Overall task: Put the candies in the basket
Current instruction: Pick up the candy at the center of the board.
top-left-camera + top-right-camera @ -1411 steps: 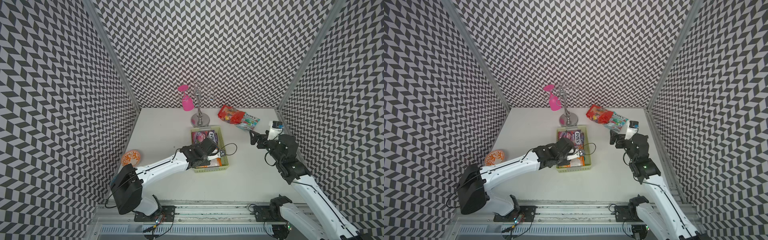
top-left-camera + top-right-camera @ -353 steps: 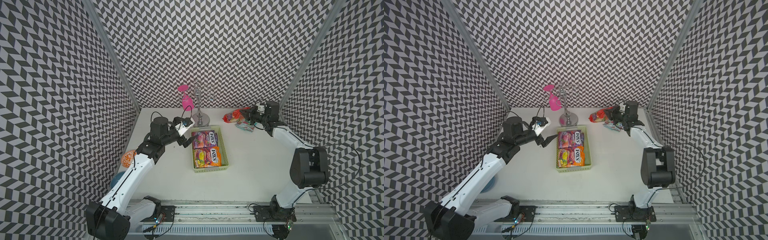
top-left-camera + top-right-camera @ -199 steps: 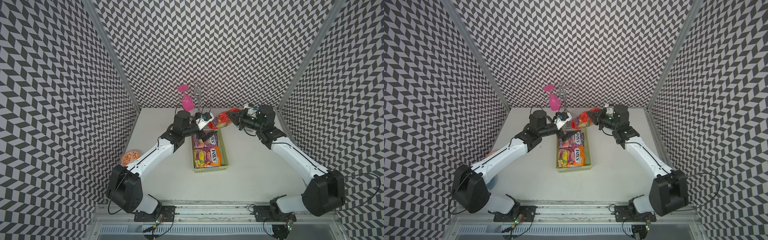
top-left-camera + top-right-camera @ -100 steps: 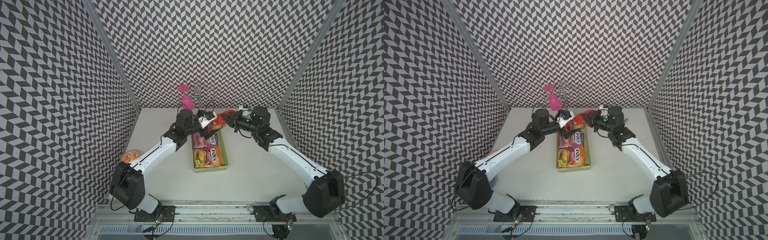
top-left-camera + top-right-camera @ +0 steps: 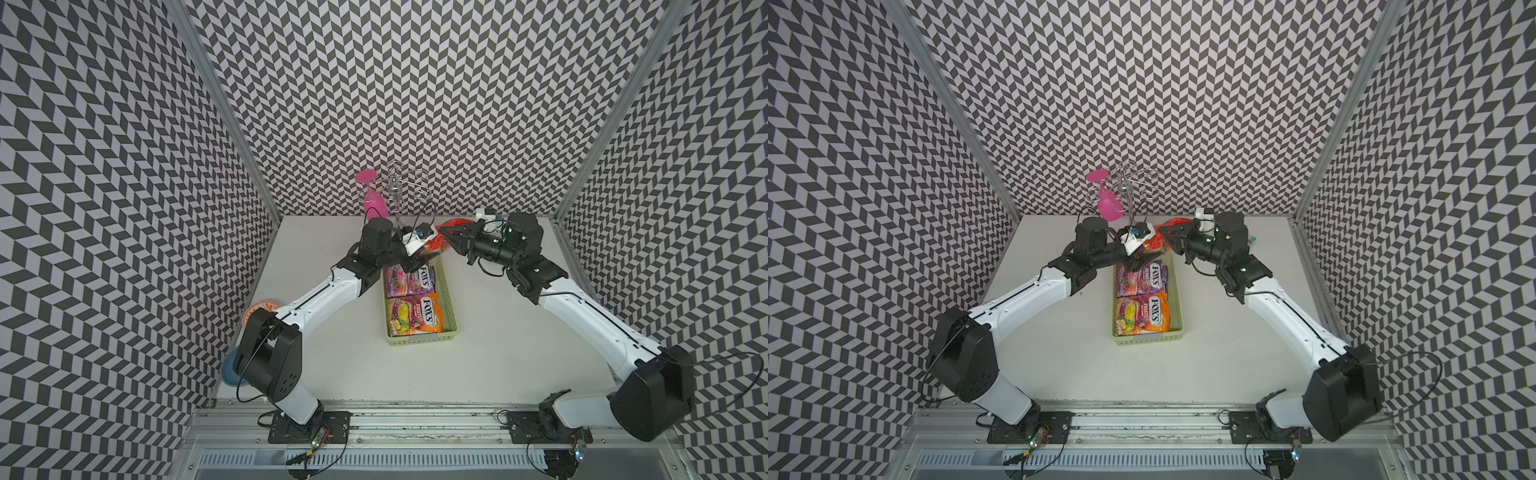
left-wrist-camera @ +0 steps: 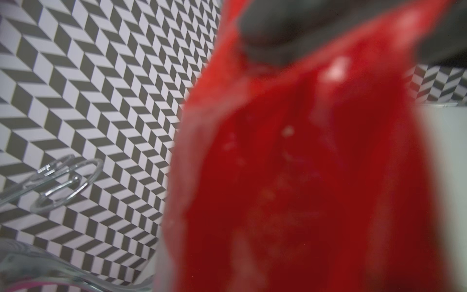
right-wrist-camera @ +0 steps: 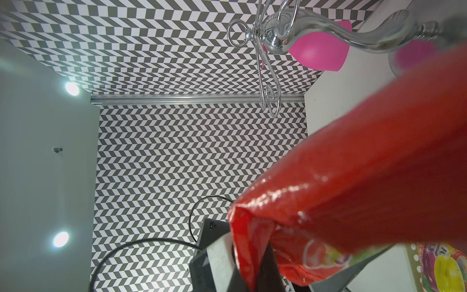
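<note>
We see both arms meeting above the far end of the basket, which sits near the middle of the white surface. The right fingers are closed together on one end of a red candy bag and hold it in the air, clear of the surface. The left fingers come in from the left and straddle the bag's other end. In the right wrist view, one dark finger shows on each side of the crumpled red film. We cannot tell whether they pinch it or only flank it. In the left wrist view the bag fills most of the picture and is too blurred to read.

Two more bags lie flat inside the basket with their labels up. A purple FOX'S bag takes the far half and an orange FOX'S bag the near half. They touch edge to edge and cover the basket's floor. In both top views the left arm's wrist overlaps the purple bag's far left corner.

Behind the arms, at the far edge of the surface, stands a chrome glass stand. A pink glass hangs upside down from it. At the left edge, an orange-and-white plate peeks out from behind the left arm, well apart from the basket.
</note>
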{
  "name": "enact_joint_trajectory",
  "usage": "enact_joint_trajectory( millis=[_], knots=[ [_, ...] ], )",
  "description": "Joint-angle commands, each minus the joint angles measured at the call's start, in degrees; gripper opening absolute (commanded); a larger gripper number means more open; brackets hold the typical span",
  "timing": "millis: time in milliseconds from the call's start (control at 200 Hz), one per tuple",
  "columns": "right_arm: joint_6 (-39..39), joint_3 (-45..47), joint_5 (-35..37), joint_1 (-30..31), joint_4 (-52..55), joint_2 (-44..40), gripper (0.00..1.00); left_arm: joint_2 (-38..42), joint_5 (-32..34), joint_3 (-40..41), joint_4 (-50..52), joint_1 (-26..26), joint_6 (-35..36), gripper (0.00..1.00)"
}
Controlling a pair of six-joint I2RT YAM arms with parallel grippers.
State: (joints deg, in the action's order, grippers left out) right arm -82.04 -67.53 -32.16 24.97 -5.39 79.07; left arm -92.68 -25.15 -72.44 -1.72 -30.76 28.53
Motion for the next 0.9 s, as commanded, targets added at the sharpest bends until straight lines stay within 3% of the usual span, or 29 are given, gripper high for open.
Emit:
enact_joint_trajectory(
  millis=[0, 135, 235, 486, 606, 761, 896],
  knots=[
    [1.0, 0.8, -2.8, 0.7, -8.7, -4.0, 0.0, -0.2, 1.3, -3.0, 1.3, -0.2, -1.0, 0.42],
    [1.6, 3.0, -2.8, 0.6, -9.4, -4.9, 0.0, 1.5, 3.1, -3.5, 2.0, -0.2, -0.2, 0.19],
    [1.7, 4.4, -3.3, -0.3, -9.3, -5.6, 0.0, 2.6, 6.4, -3.4, 3.2, -0.2, 1.1, 0.14],
    [8.0, 6.2, -5.4, -6.3, -3.7, -10.0, 0.44, 6.7, 15.1, -0.4, 8.2, -0.3, 8.2, 0.13],
    [15.5, 7.9, -3.8, -10.9, 0.6, -13.5, 0.56, 8.2, 19.2, 0.6, 10.7, -0.9, 11.2, 0.05],
    [25.1, 11.1, -1.9, -18.7, 6.9, -19.0, 0.68, 9.2, 27.4, 3.3, 10.7, -4.8, 17.0, 0.02],
    [35.1, 12.5, 2.8, -21.0, 11.7, -22.3, 0.77, 8.8, 38.2, 6.3, 6.9, -7.8, 21.8, 0.0]
  ],
)
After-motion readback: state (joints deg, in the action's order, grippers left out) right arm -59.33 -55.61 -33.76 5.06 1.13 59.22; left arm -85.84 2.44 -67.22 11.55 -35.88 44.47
